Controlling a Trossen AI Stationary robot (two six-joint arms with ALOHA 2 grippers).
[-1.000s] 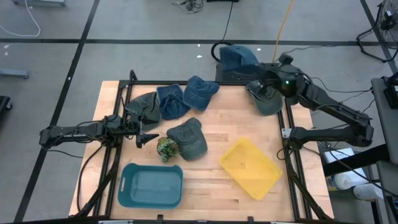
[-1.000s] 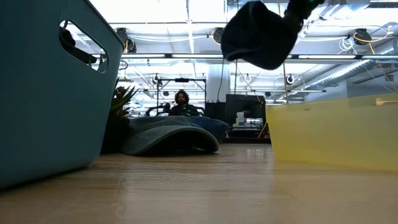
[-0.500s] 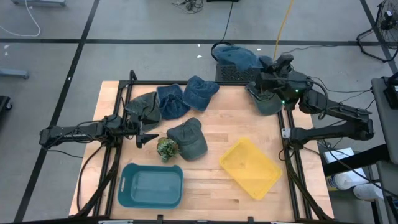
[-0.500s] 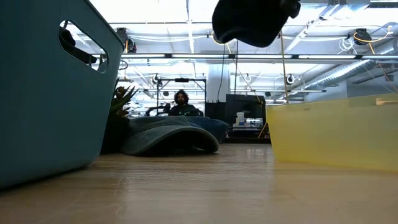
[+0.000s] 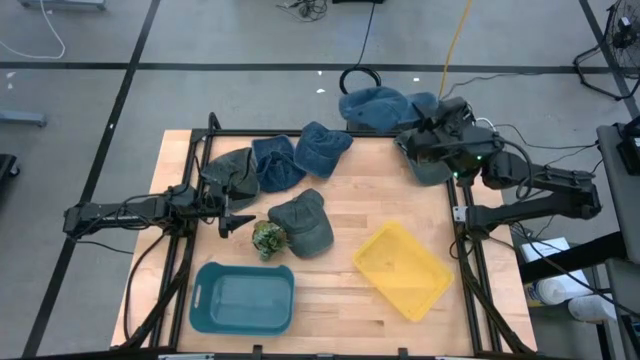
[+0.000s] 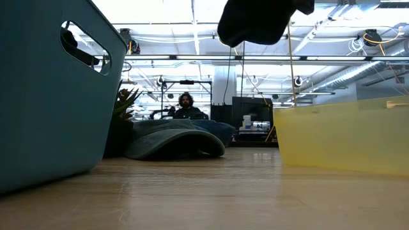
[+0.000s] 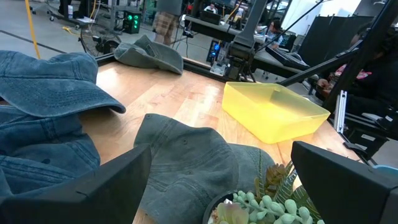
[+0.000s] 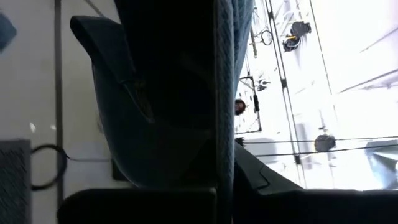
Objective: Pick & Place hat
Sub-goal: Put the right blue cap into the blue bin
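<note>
Hanging from the right gripper (image 5: pixel 437 118) in the upper right of the high view is a blue denim hat (image 5: pixel 378 105), a soft, crumpled cap of faded blue cloth, held beyond the table's far edge above the grey floor. The fingers are clamped tight on its fabric. In the low view the same hat (image 6: pixel 255 20) shows as a dark drooping shape at the top centre of the frame, lifted clear of the tabletop. The middle of the right wrist view is filled by its mostly dark shape. A grey-green hat (image 5: pixel 430 160) lies at the table's (image 5: pixel 350 205) upper right corner, just beside the gripper. The left gripper (image 5: pixel 232 222) waits at the left-centre of the high view with its fingers spread wide, holding nothing.
</note>
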